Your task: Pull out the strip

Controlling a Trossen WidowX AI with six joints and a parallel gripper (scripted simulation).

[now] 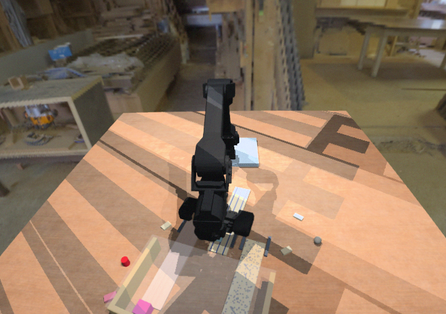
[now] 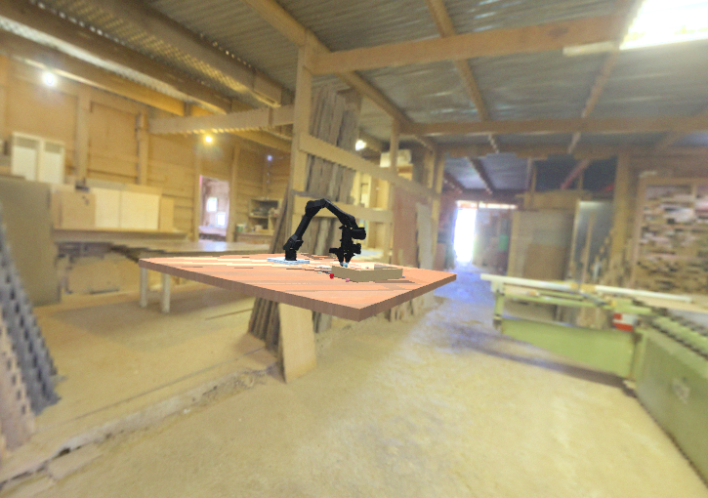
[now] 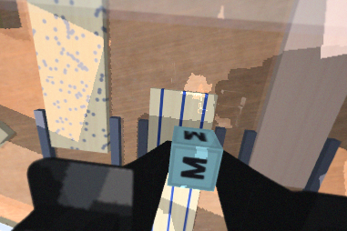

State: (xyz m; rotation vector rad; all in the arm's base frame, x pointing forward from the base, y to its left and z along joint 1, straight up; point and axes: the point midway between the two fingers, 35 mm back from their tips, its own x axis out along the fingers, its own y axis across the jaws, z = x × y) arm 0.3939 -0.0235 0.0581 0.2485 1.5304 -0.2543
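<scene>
Your hand (image 3: 193,182) is clenched on the M cube (image 3: 195,157), low centre; striped strip (image 3: 181,111) looks pulled; lifting remains.

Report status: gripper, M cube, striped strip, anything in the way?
Gripper shut on M cube. Cube over blue-striped strip; contact with it not clear. Dotted strip and blue posts alongside, nothing blocking.
</scene>
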